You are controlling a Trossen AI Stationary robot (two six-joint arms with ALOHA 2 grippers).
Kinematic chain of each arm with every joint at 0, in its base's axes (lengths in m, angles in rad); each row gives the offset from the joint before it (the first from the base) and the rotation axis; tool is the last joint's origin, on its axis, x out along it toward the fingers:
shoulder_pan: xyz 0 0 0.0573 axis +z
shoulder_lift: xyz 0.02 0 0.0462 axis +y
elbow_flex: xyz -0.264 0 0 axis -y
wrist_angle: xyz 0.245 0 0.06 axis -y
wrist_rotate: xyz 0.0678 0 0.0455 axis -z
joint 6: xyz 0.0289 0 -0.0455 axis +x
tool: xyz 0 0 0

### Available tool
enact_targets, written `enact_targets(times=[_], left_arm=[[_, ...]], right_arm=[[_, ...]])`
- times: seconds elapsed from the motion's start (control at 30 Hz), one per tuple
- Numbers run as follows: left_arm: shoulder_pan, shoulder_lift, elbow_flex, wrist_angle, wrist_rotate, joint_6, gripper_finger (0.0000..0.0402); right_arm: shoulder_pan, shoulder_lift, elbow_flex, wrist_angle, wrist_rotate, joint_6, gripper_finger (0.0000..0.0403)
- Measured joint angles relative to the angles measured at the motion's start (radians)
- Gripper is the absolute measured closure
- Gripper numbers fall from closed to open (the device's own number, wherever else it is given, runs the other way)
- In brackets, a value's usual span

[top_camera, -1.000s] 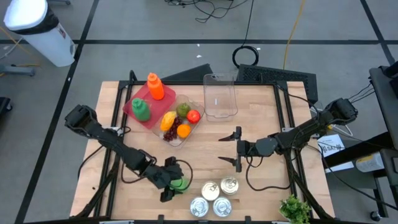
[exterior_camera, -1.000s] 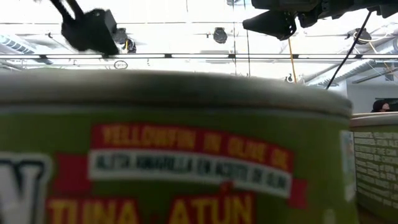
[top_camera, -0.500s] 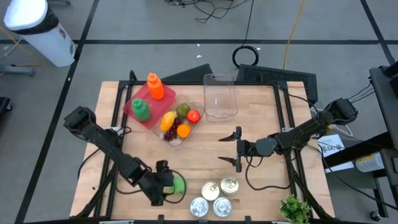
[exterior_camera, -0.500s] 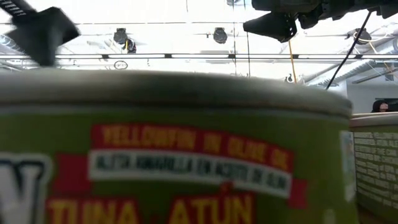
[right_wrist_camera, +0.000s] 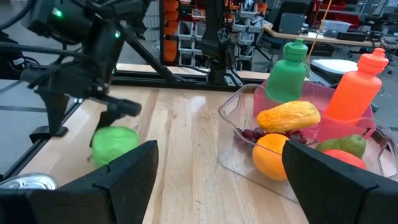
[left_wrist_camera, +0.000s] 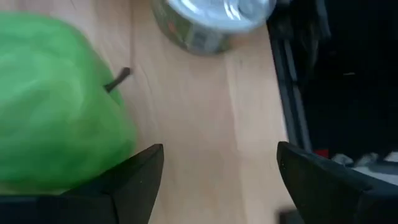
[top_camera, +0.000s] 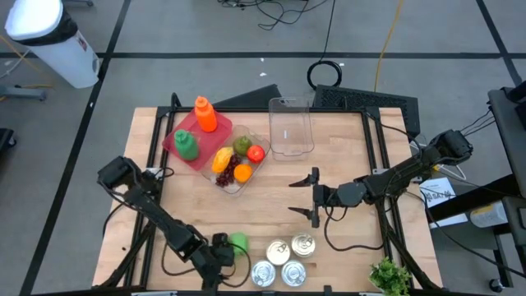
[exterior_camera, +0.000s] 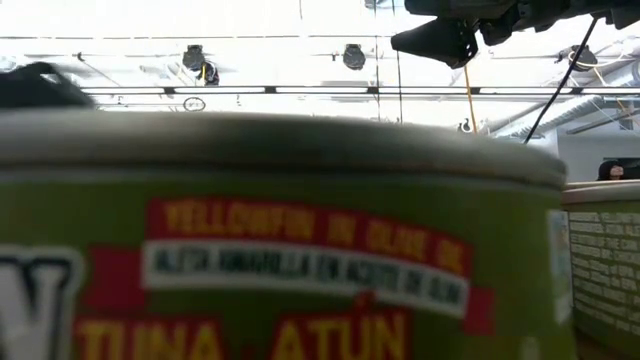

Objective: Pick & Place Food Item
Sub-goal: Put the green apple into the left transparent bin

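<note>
The green apple [top_camera: 238, 241] rests on the wood near the table's near edge, also seen in the left wrist view [left_wrist_camera: 56, 106] and the right wrist view [right_wrist_camera: 115, 143]. My left gripper [top_camera: 226, 253] is open [left_wrist_camera: 217, 180], low over the table just beside the apple. The apple lies outside the gap, next to one finger [left_wrist_camera: 134, 180]. My right gripper [top_camera: 307, 197] hangs open over the table's middle right [right_wrist_camera: 217, 180], holding nothing.
Several tuna cans [top_camera: 283, 261] stand right of the apple; one [exterior_camera: 280, 250] fills the low view. A clear tray [top_camera: 261, 164] of fruit and a red tray [top_camera: 171, 141] with green and orange bottles sit far left. An empty clear container [top_camera: 292, 127] stands at the far middle.
My left gripper has drawn back from the apple toward the table's near edge and sunk lower, leaving the apple about where it was on the table. The right arm has kept still.
</note>
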Motion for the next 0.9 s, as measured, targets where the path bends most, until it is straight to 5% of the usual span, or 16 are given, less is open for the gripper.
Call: enact_targets(times=[0.27,0.47,0.7,0.9], left_arm=[[0.062,0.012,0.0,0.039,-0.197,0.127,0.0104],[0.102,0.013,0.051,-0.049,-0.125,0.259,0.0106],[0.11,0.011,0.237,-0.348,-0.344,0.451,0.0115],[0.158,0.02,0.243,-0.307,-0.314,0.549,0.0104]], right_arm=[[0.0,0.0,0.0,0.0,0.0,0.005,0.008],[0.0,0.0,0.0,-0.01,0.0,0.005,0.008],[0.0,0.0,0.0,-0.011,0.0,-0.007,0.008],[0.0,0.0,0.0,-0.011,0.0,0.005,0.008]])
